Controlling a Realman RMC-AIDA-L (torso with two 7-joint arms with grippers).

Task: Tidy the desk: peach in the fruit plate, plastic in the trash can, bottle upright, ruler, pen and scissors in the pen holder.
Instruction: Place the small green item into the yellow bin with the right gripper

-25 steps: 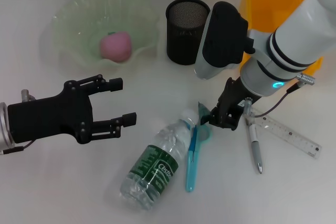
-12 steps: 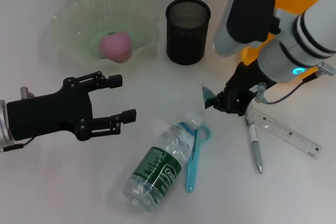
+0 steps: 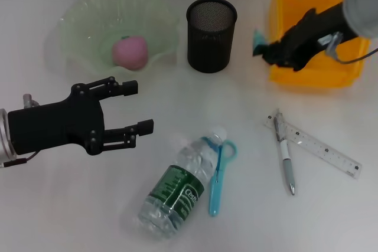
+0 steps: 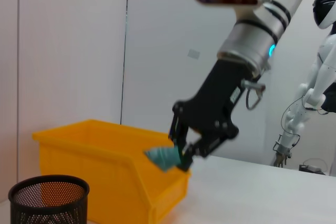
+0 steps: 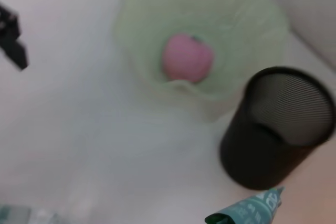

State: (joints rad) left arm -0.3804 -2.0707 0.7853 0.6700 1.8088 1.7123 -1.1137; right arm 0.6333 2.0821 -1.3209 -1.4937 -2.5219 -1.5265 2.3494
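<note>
Crumpled teal plastic scrap held at the yellow trash can.
The plastic scrap (image 3: pixel 258 42) is pinched in the right gripper (image 3: pixel 273 51) at the trash can (image 3: pixel 313 69) rim's left edge; the left gripper (image 3: pixel 127 109) is parked near-left, jaws spread.

The right gripper (image 3: pixel 267 49) is raised at the near left corner of the yellow bin (image 3: pixel 313 69), fingers pinched. The left gripper (image 3: pixel 133 109), fingers spread, hovers well left of that bin.

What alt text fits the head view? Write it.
The right gripper holds a teal plastic scrap beside the yellow bin. The left gripper hovers open near a lying bottle, scissors, pen and ruler.
</note>
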